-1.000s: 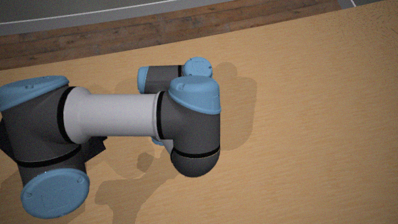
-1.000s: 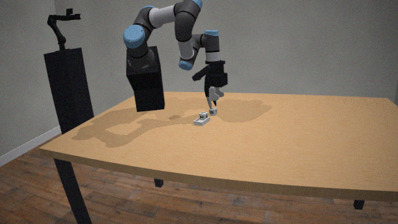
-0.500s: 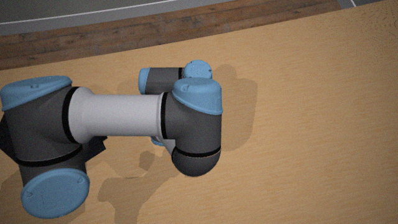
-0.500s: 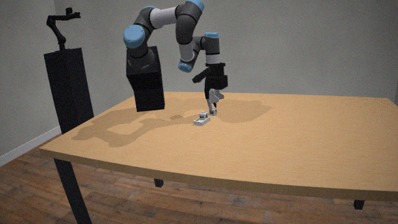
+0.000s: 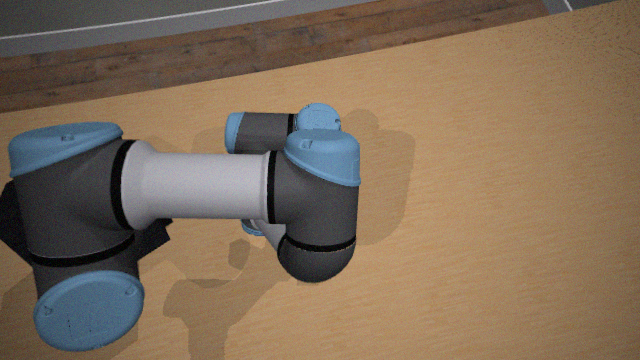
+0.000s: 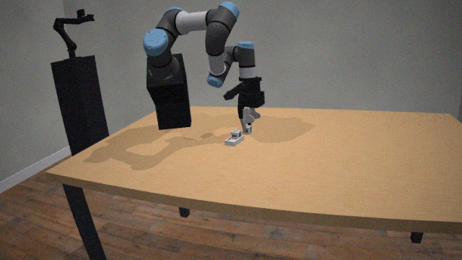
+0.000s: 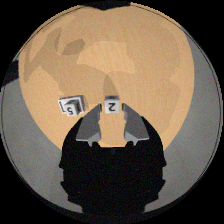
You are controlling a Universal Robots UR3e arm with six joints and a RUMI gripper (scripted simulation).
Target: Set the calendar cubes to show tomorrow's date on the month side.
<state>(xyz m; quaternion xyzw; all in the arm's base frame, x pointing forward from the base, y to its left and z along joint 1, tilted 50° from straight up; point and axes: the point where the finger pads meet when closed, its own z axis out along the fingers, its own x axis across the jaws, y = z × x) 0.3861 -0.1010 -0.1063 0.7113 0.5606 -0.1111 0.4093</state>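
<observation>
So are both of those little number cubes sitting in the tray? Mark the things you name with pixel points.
No, the cube showing a 2 [image 6: 248, 129] [image 7: 112, 105] is on the table [image 6: 325, 162] [image 7: 165, 65], beside the tray [image 6: 231, 143] [image 7: 62, 106].

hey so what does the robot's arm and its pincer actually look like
The arm has dark grey joints, pale grey tube sections, black rings and light blue rounded caps. The pincer has a black body and two grey, tapered fingers. I can't see any cables.
</observation>
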